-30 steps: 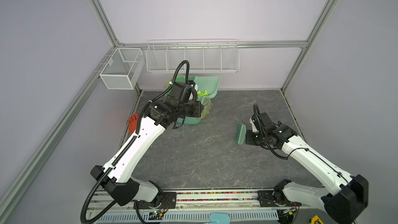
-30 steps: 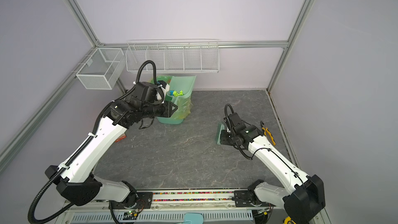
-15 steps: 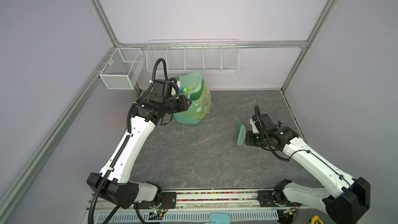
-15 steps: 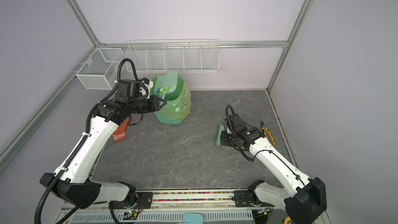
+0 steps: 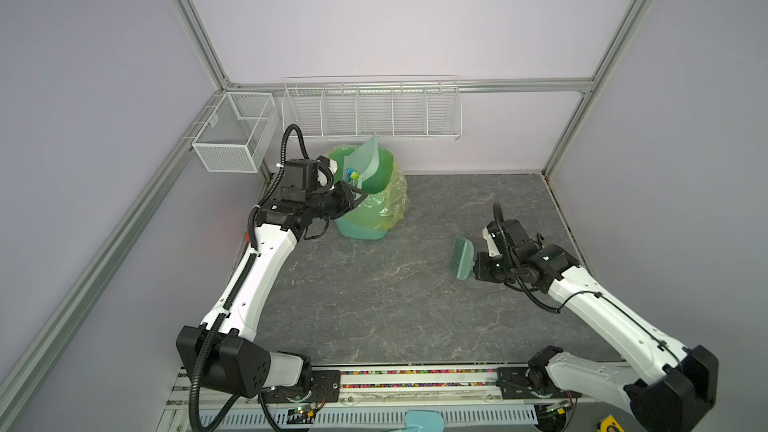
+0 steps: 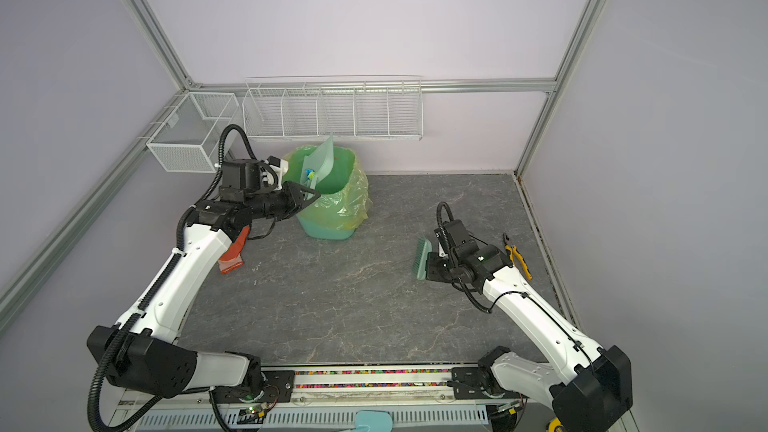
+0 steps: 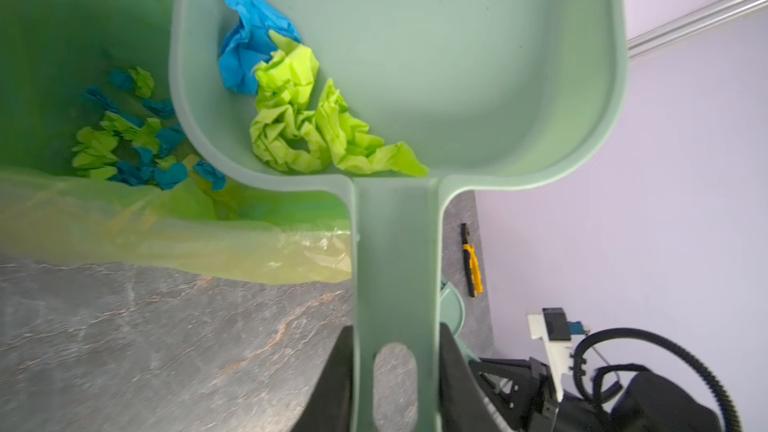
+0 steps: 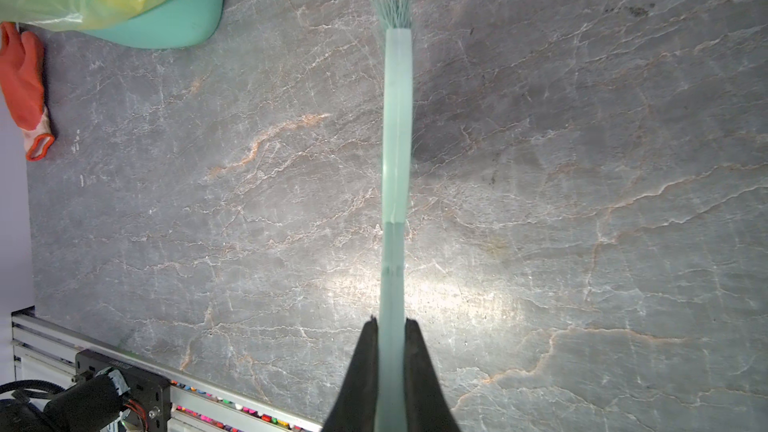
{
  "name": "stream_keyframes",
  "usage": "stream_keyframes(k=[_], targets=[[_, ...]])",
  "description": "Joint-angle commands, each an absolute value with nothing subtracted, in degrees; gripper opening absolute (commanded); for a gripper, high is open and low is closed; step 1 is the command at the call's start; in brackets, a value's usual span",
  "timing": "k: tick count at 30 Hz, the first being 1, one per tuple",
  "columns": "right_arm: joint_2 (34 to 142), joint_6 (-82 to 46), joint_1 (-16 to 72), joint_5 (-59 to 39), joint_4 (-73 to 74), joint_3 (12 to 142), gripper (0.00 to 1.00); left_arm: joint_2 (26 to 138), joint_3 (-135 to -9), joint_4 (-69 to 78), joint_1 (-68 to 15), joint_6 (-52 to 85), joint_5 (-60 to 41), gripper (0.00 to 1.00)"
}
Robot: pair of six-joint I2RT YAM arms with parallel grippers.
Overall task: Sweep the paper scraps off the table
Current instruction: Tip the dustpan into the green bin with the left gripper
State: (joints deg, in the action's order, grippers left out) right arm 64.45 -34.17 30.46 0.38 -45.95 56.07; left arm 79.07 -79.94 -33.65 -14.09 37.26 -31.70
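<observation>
Nearest, the right end effector (image 8: 390,324) is clamped on the handle of a pale green brush (image 8: 397,118), held over the grey veined worktop (image 5: 374,292). Yellow pliers (image 6: 517,259) lie just beside that arm, and an orange glove (image 6: 232,253) lies at the opposite edge. Farther back, the left end effector (image 7: 395,336) grips the dustpan (image 7: 457,56) by its handle, tipped steeply over the lined bin (image 5: 365,230). Blue and lime paper scraps (image 7: 291,110) sit in the pan against its handle-end wall. More lie at the bottom of the bin.
</observation>
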Motion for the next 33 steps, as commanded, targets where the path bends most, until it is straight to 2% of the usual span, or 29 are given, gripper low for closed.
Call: stream_keyframes(k=[1, 7, 19, 25, 33], targets=[[62.85, -35.32, 30.22, 0.12, -45.53, 57.40, 0.07, 78.66, -76.63, -22.30, -12.55, 44.19, -39.92, 0.00], [62.23, -35.51, 30.23, 0.31, -45.62, 57.04, 0.07, 79.49, -69.54, -4.25, -9.87, 58.19, -48.80, 0.00], [64.22, -35.38, 30.17, -0.12, -44.43, 58.40, 0.07, 80.37, -61.93, 19.12, -6.67, 78.37, -55.13, 0.00], [64.36, -35.36, 30.28, 0.00, -44.21, 58.97, 0.07, 83.44, -55.92, 46.44, -2.76, 100.21, -58.90, 0.00], [64.69, -35.60, 30.25, -0.48, -44.03, 59.94, 0.07, 91.71, -51.63, 78.98, -2.55, 124.94, -55.49, 0.00]])
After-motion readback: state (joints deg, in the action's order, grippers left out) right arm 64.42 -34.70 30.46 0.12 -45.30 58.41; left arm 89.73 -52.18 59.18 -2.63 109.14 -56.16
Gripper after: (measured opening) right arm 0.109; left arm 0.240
